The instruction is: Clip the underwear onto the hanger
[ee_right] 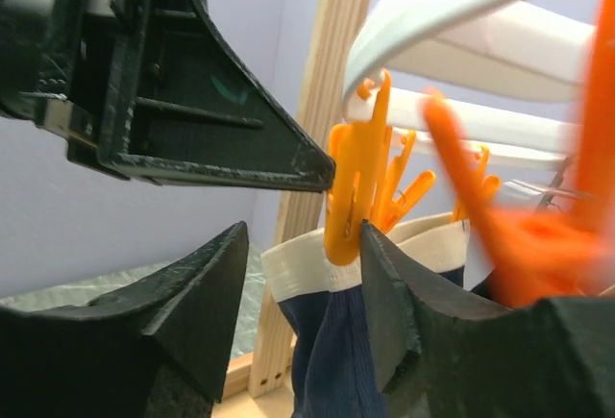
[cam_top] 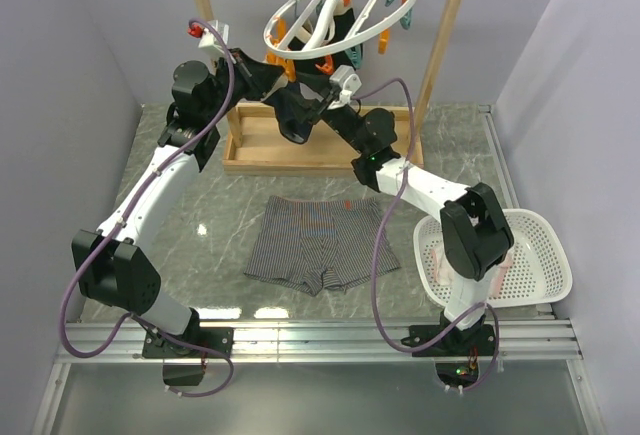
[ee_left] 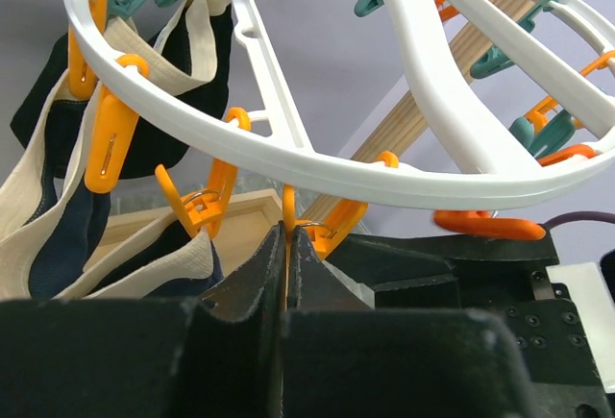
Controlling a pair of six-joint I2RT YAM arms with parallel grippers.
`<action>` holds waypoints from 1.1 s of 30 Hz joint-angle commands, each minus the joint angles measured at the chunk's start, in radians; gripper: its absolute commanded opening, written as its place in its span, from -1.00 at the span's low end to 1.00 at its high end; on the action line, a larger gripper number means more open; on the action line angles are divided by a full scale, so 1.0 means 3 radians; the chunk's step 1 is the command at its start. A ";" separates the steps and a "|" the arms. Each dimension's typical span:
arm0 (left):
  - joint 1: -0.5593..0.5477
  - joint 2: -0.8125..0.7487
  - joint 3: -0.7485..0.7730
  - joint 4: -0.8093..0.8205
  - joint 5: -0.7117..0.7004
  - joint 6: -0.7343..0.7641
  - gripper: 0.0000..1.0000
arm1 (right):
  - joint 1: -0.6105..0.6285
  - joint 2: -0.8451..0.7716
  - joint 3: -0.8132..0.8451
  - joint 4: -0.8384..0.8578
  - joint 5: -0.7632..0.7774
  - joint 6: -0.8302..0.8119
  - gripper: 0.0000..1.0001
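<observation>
The underwear (cam_top: 320, 245), grey with fine stripes, lies flat on the table between the two arms, and neither gripper touches it. The hanger (cam_top: 340, 10), a white ring (ee_left: 317, 163) with orange and teal clothespins, hangs from the wooden frame. My left gripper (ee_left: 286, 231) is raised under the ring and shut on an orange clothespin (ee_left: 288, 209). My right gripper (ee_right: 303, 264) stands open just below it. Between its fingers hangs the cream waistband of a navy garment (ee_right: 336, 360), behind the same orange clothespin (ee_right: 348, 197), which rests against the right finger (ee_right: 389, 283).
The wooden frame (cam_top: 445, 45) and its tray base (cam_top: 300, 155) stand at the back of the marble table. A white basket (cam_top: 545, 255) sits at the right by the right arm. Both arms (cam_top: 160, 185) crowd together under the ring.
</observation>
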 commanded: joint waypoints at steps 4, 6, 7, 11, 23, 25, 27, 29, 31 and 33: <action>-0.0010 -0.0086 0.0024 0.0040 0.0137 0.0036 -0.98 | 0.0037 0.0058 0.0184 0.0014 0.0149 -0.0007 0.09; -0.0010 -0.0096 0.0014 0.0035 0.0142 0.0046 -0.99 | 0.0037 0.0058 0.0184 0.0049 0.0169 0.0014 0.08; -0.0010 -0.0107 -0.0001 0.0035 0.0147 0.0056 -0.98 | 0.0042 0.0063 0.0189 0.0034 0.0164 0.0014 0.06; -0.0010 -0.0112 -0.0017 0.0045 0.0183 0.0051 -0.99 | 0.0042 0.0094 0.0281 -0.0022 0.0220 0.0009 0.00; 0.0021 -0.0214 -0.0022 0.0045 0.0229 0.0051 -0.51 | 0.0067 0.0140 0.0368 -0.0104 0.0297 -0.0068 -0.94; 0.0041 -0.0300 -0.0073 0.0060 0.0306 0.0082 -0.36 | 0.0067 0.0125 0.0363 -0.0104 0.0297 -0.0063 -1.00; 0.0067 -0.0357 -0.0093 0.0050 0.0321 0.0097 -0.29 | 0.0067 0.0120 0.0353 -0.0104 0.0282 -0.0053 -1.00; 0.0098 -0.0398 -0.0145 0.0070 0.0408 0.0062 -0.20 | 0.0062 0.0115 0.0348 -0.0104 0.0277 -0.0043 -1.00; 0.0108 -0.0393 -0.0160 0.0091 0.0408 0.0056 -0.11 | 0.0073 0.0115 0.0338 -0.0104 0.0261 -0.0043 -1.00; 0.0108 -0.0368 -0.0155 0.0122 0.0428 0.0021 -0.06 | 0.0083 0.0099 0.0322 -0.0099 0.0241 -0.0048 -1.00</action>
